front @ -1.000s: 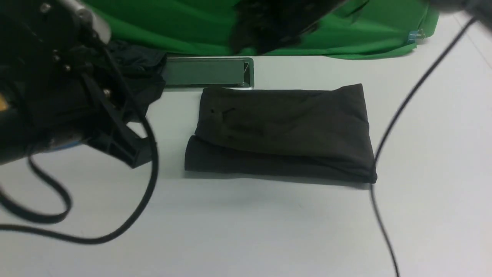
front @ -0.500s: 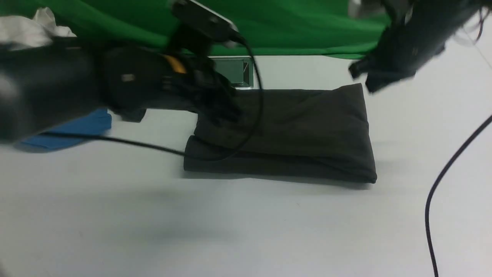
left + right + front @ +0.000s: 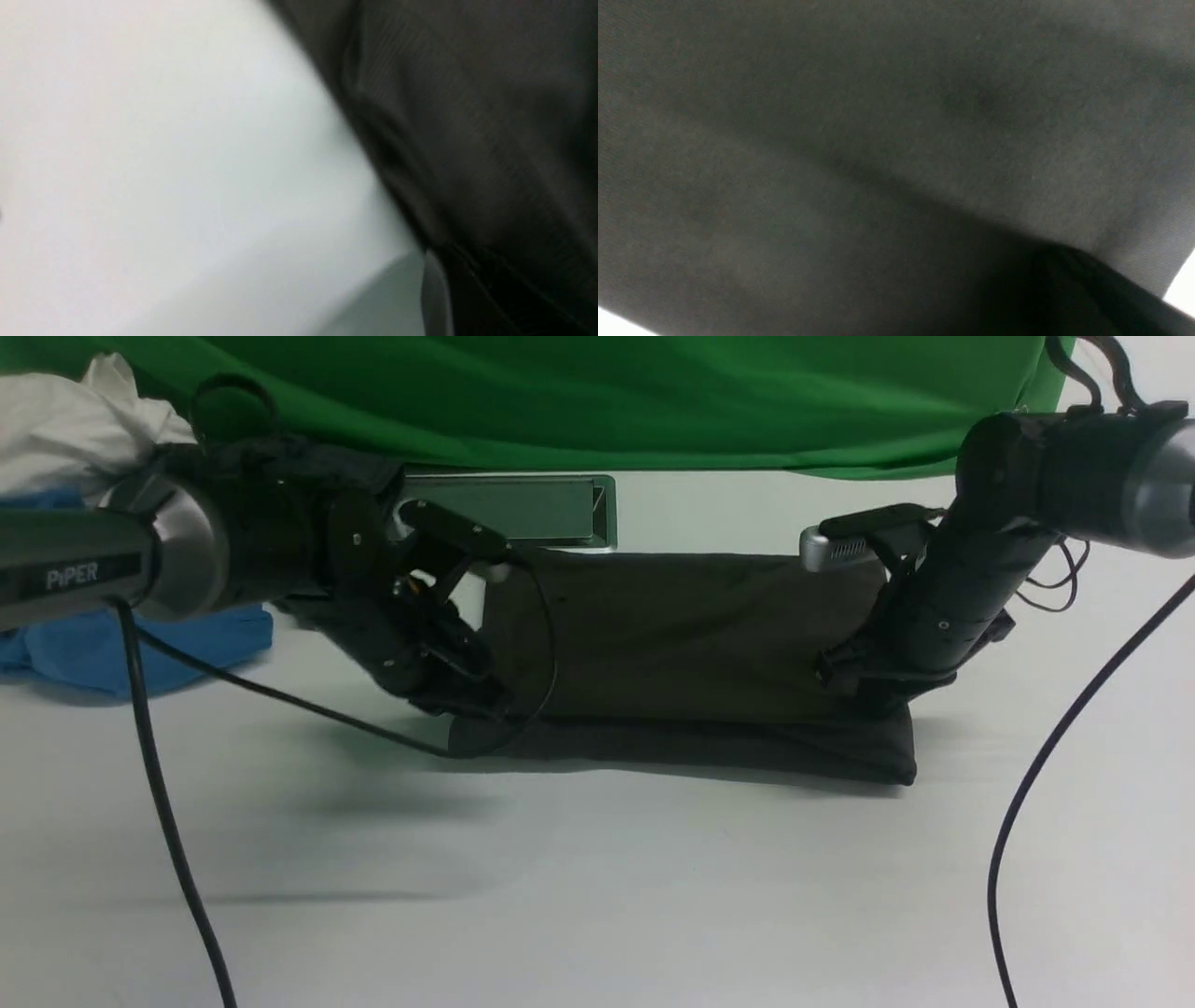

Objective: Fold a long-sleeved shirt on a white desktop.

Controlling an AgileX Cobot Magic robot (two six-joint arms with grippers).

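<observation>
With the folded shirt (image 3: 691,653) lying mid-desk (image 3: 597,896), both closed claws, left (image 3: 467,695) and right (image 3: 864,695), press its near corners, grip on cloth unclear, so I'd lift both ends evenly for a square fold.

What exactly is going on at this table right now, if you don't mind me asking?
A two-armed robot is folding a long-sleeved shirt on the white desktop. The dark shirt already lies as a compact folded rectangle. The left gripper is down at its left end and the right gripper at its right end, both shut; whether they pinch fabric is unclear. A blue garment and white cloth lie off to the left.
</observation>
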